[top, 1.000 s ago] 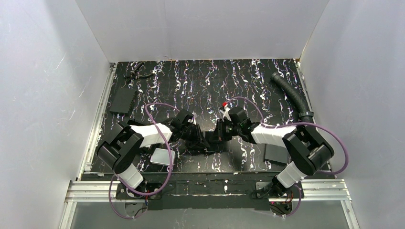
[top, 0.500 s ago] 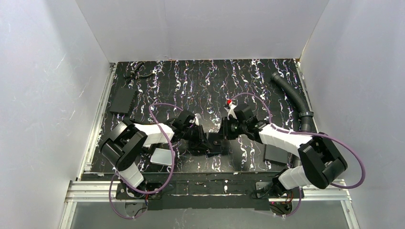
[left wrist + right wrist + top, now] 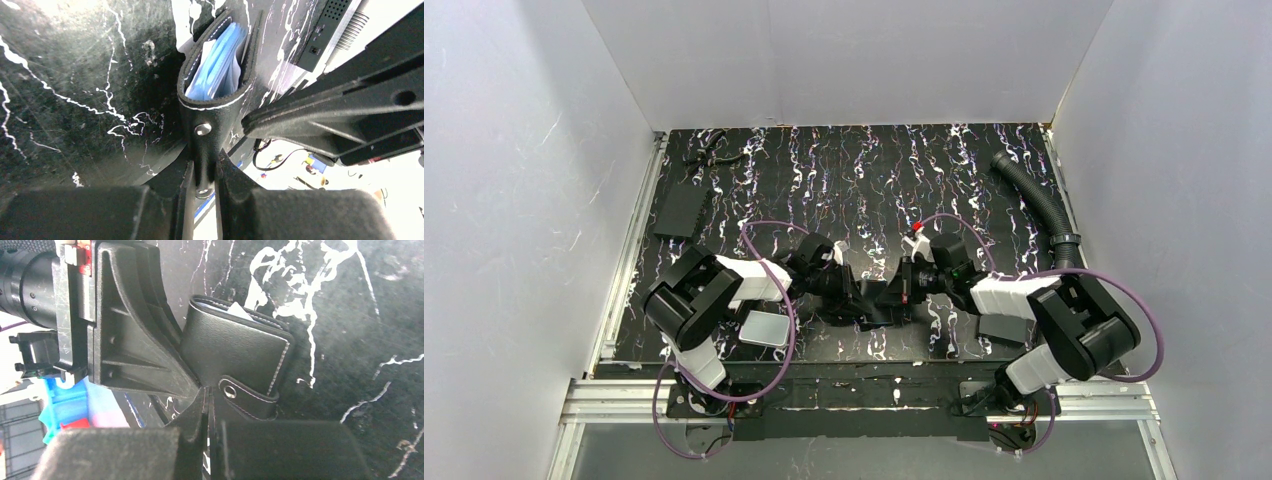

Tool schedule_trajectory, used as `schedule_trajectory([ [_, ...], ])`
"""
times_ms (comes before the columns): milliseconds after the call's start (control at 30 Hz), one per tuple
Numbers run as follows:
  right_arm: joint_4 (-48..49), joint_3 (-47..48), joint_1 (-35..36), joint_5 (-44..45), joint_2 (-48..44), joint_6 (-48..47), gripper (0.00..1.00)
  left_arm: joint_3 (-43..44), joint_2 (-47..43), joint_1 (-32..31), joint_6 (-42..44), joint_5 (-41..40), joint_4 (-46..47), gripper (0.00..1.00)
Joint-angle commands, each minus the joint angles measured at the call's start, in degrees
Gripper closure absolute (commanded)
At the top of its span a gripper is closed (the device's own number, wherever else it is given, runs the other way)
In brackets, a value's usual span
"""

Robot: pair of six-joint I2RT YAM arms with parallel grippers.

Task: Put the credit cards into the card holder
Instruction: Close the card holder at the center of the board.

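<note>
The card holder point(image 3: 876, 302), a small black wallet, is held up between both grippers at the table's near middle. In the left wrist view it point(image 3: 216, 85) gapes toward the camera, showing bluish pockets and a white card edge point(image 3: 206, 52). My left gripper point(image 3: 204, 172) is shut on its snap tab point(image 3: 202, 131). In the right wrist view the holder's smooth black outside point(image 3: 235, 350) faces me, with a pale card corner point(image 3: 240, 311) peeking out on top. My right gripper point(image 3: 207, 402) is shut just left of the tab point(image 3: 250, 397), nothing visible between its fingers. One light grey credit card point(image 3: 764, 328) lies under the left arm.
A darker grey flat rectangle point(image 3: 1002, 325) lies under the right arm. A black plate point(image 3: 682, 210) and a small cable clump point(image 3: 709, 155) sit at the far left. A ribbed black hose point(image 3: 1034, 195) runs along the right edge. White walls enclose the table.
My right gripper shut, and its wrist shifted a little right and nearer. The left gripper kept its hold on the tab; its arm drew in slightly.
</note>
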Motion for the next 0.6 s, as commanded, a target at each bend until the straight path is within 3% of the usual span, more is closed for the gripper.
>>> schedule_trajectory([
  [0,13.73,-3.83,-2.94,-6.35,2.48,3.32,0.99,-2.36,2.24,-0.66,0.51,-1.75,-2.85,1.0],
  [567,36.05,-10.91,-8.4,-8.96,24.5,8.65,0.99,-3.79,3.28,-0.53,0.28,-0.98,-0.77,1.0],
])
